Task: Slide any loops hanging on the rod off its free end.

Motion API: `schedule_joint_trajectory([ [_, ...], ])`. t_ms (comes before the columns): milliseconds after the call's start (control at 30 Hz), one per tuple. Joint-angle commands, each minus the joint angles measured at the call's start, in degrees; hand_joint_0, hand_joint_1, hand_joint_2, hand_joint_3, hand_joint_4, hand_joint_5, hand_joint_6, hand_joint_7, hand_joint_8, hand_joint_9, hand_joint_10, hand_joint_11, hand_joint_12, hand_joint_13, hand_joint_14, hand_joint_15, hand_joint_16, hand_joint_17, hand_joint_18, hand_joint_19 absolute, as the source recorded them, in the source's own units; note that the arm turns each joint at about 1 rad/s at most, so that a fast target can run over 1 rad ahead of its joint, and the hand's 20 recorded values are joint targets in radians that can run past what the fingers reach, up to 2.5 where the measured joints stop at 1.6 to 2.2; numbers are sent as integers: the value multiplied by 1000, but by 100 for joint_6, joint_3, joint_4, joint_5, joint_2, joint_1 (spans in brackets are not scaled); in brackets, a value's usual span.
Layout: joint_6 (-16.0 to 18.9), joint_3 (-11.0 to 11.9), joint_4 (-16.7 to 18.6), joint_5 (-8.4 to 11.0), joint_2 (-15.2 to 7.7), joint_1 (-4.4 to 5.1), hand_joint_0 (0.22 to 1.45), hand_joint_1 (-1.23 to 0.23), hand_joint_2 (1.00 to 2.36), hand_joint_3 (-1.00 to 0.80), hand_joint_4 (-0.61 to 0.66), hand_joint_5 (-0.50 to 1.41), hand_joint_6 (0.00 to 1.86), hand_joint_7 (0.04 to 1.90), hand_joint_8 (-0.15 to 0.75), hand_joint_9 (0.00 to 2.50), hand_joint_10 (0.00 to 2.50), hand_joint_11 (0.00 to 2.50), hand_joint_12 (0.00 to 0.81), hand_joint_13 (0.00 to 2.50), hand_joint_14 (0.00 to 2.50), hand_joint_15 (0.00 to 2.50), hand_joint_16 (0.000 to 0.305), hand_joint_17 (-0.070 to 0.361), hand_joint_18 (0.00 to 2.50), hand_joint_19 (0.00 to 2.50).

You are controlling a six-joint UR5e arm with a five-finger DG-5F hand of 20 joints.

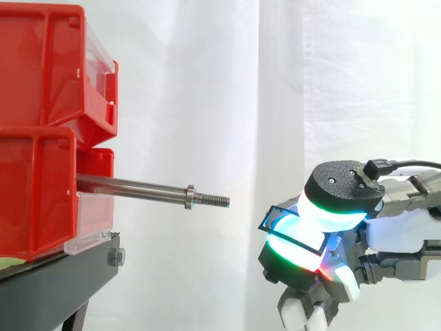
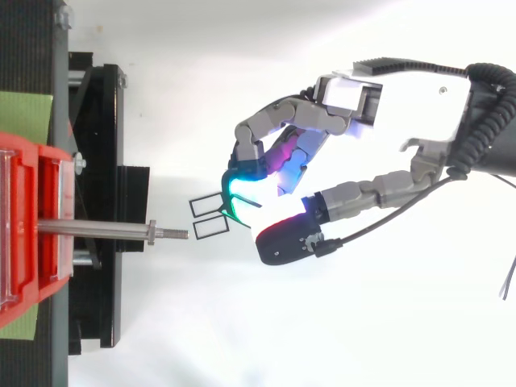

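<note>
Loops [image 2: 211, 229]: you've got 2 thin dark rectangular loops, side by side, pinched in the hand [image 2: 411, 105]. Its fingers and thumb are curled in and closed on them. The glowing pads [image 1: 331, 214] show white, green and cyan.

Position: from the top, the loops poke out of the fingertips toward the rod [image 1: 131, 186]. The lower 1 sits just past the rod's threaded free end [image 1: 215, 201], apart from it. From the side, a loop lies lower than the rod tip and to its right, tilted between the pads. Nothing hangs on the rod shaft. You can see it bare from the bin face to the small collar [image 1: 191, 196] and on to the threads.

Hand sits right of the rod, well clear of the bins, arm coming in from the right edge.

Surface: rod sticks out level from the lower of 2 stacked red bins [image 1: 41, 69]. The bins rest on a black stand [image 1: 83, 269]. A green sheet [image 2: 24, 117] shows beside the bins in the top view.

Room: white curtain [image 1: 207, 83] behind everything.
</note>
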Motion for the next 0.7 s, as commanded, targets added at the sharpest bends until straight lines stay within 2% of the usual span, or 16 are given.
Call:
schedule_joint_trajectory([
  [0, 0, 4, 0, 0, 4, 0, 606, -673, 1005, -61, 171, -106, 861, 1431, 409, 1100, 10, 590, 428, 868, 8, 297, 67, 150, 778, 387],
  [233, 0, 4, 0, 0, 4, 0, 590, -660, 1006, -54, 154, -113, 879, 1349, 399, 1040, 11, 542, 417, 795, 8, 259, 66, 148, 659, 358],
  [667, 0, -5, 0, 0, 4, 0, 589, -660, 1006, -55, 156, -114, 881, 1339, 397, 1045, 10, 546, 415, 801, 8, 271, 66, 148, 659, 372],
])
